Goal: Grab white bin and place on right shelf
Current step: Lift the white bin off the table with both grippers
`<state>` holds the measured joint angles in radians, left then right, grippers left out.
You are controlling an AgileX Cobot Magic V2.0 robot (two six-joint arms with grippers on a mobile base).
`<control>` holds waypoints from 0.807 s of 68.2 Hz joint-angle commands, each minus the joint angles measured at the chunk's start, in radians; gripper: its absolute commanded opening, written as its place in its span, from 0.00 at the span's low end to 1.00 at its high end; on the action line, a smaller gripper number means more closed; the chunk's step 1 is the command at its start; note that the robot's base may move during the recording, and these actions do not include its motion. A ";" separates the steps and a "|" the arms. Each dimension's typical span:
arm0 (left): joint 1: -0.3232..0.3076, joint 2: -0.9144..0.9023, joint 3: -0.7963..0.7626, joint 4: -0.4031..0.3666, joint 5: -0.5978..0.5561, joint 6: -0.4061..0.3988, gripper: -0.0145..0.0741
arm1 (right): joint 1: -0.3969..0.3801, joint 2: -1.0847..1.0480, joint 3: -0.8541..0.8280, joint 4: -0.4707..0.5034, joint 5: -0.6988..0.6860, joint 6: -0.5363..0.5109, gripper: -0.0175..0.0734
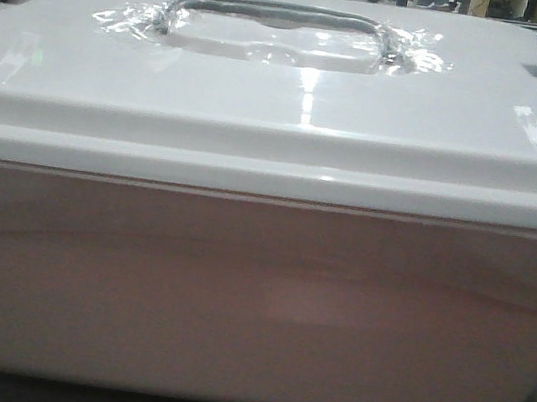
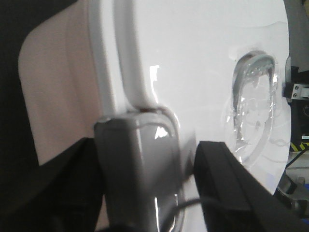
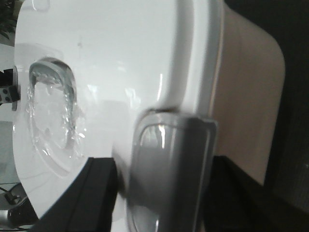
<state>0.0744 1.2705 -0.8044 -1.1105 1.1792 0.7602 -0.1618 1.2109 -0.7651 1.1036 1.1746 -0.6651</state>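
Both end effectors are at the ends of the white bin [image 1: 255, 290], which fills the front view, near and broadside on. The left end effector [image 2: 147, 154] has its jaws either side of the grey clip [image 2: 137, 179] on the bin's left end, and the right end effector [image 3: 161, 164] straddles the matching clip [image 3: 169, 188] on the right end. Whether either is truly clamped or only bracketing its clip I cannot tell — a sliver of gap seems to show beside one black finger [image 2: 227, 188], and both clips are blurred.

The danger, to my eye, lies in that hold. The clips look glossy and rounded, so a weak pinch could slide off, and if one side slips the bin would tip or drop. They may also be hinged latches, in which case pulling on them could spring the lid [image 1: 285, 92] instead of carrying the tub. Unless the two arms move together, the bin will twist between them.

Plenty is hidden. The right shelf appears in no view, so its height and clearance are unknown. Only dark shows beneath the bin — I cannot say whether it rests on a table or hangs clear. Cloudy sides mask any contents, and the recessed handle [image 1: 275, 25] sits under crinkled clear film [image 1: 416, 56].
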 commanded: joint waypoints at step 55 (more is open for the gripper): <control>-0.006 -0.278 -0.037 -0.125 0.067 0.005 0.46 | 0.003 -0.288 -0.027 0.168 0.160 -0.060 0.57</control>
<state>0.0799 1.0508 -0.8092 -1.0933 1.1475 0.7627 -0.1642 0.9778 -0.7651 1.1290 1.1628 -0.7109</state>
